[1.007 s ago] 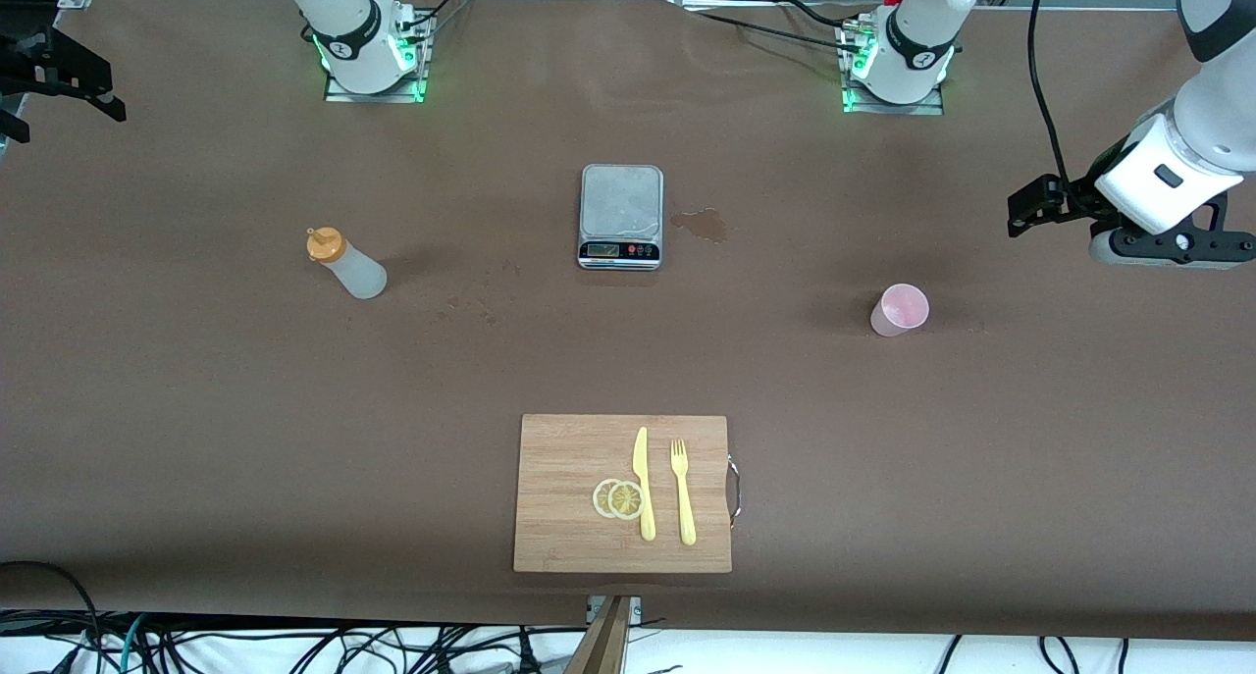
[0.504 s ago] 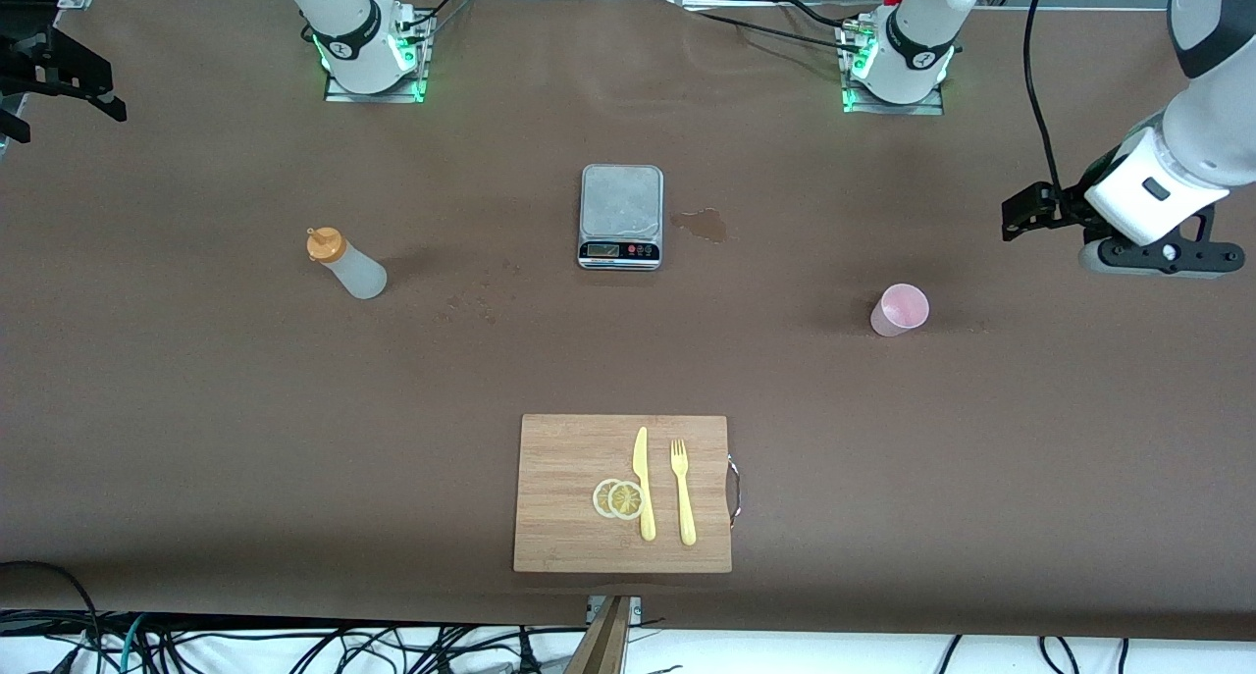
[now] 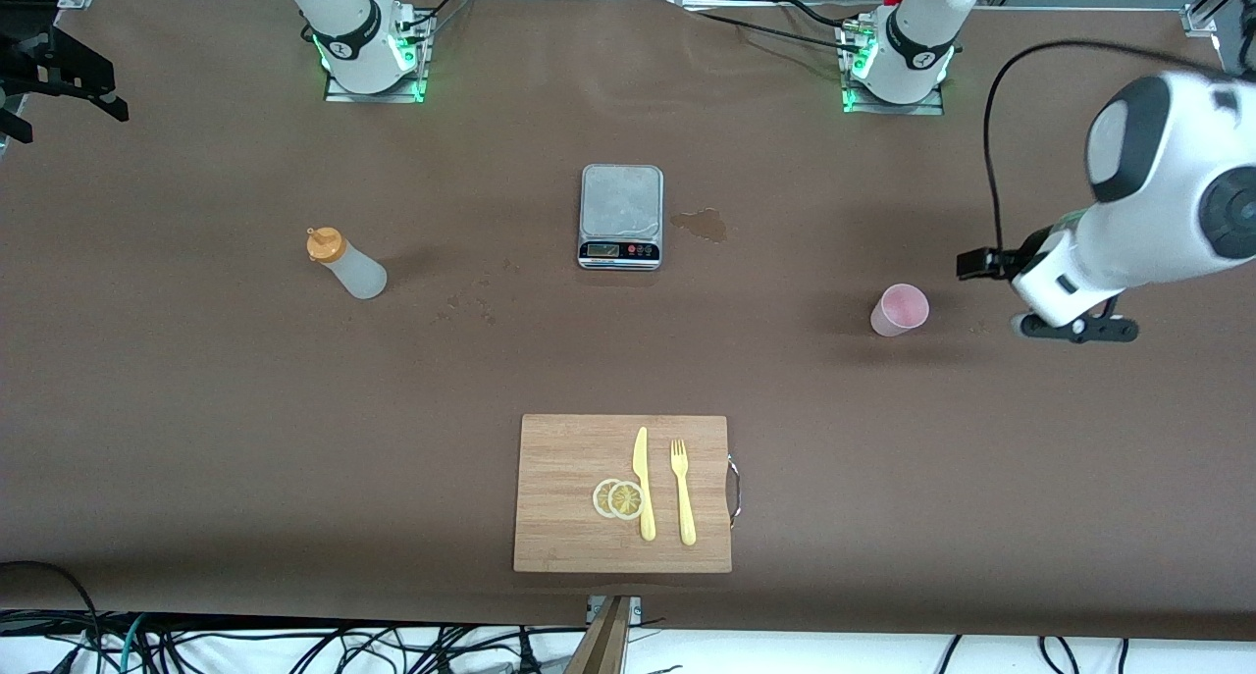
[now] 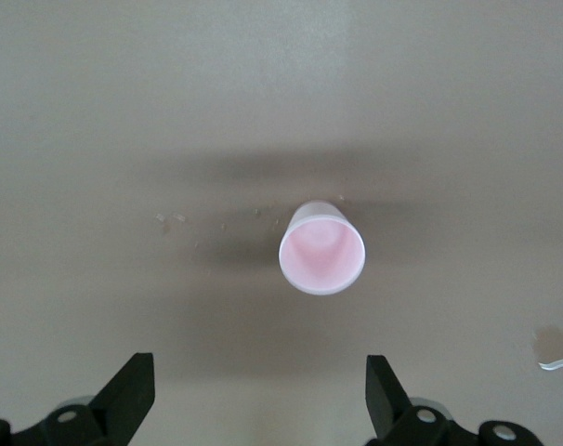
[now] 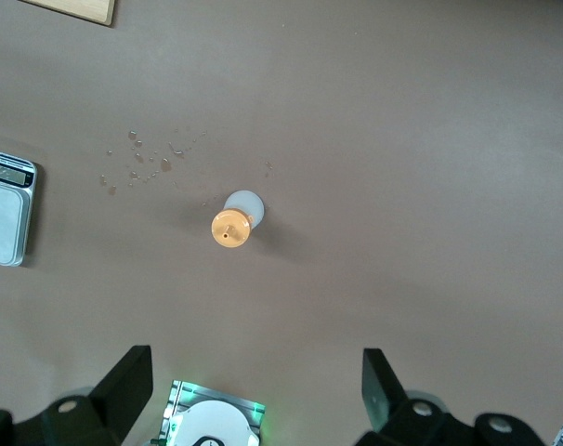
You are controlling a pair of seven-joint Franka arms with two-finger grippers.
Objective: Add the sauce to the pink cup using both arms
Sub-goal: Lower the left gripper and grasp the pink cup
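Note:
The pink cup [image 3: 900, 310] stands upright toward the left arm's end of the table and shows nothing inside in the left wrist view [image 4: 321, 248]. My left gripper [image 3: 1076, 329] hangs over the bare table beside the cup, open and holding nothing [image 4: 257, 362]. The sauce bottle [image 3: 346, 264], whitish with an orange cap, stands toward the right arm's end. My right gripper [image 5: 254, 372] waits high up, open and holding nothing, with the bottle [image 5: 235, 223] far below it.
A grey kitchen scale [image 3: 621, 213] sits mid-table with a wet patch [image 3: 700, 225] beside it. Nearer the front camera lies a wooden cutting board [image 3: 569, 458] with a yellow knife [image 3: 643, 483], a yellow fork [image 3: 682, 492] and lemon slices [image 3: 618, 498].
My left arm has swung down and toward the pink cup, bringing its open gripper lower and closer to it. The right arm, the cup and the bottle have not moved.

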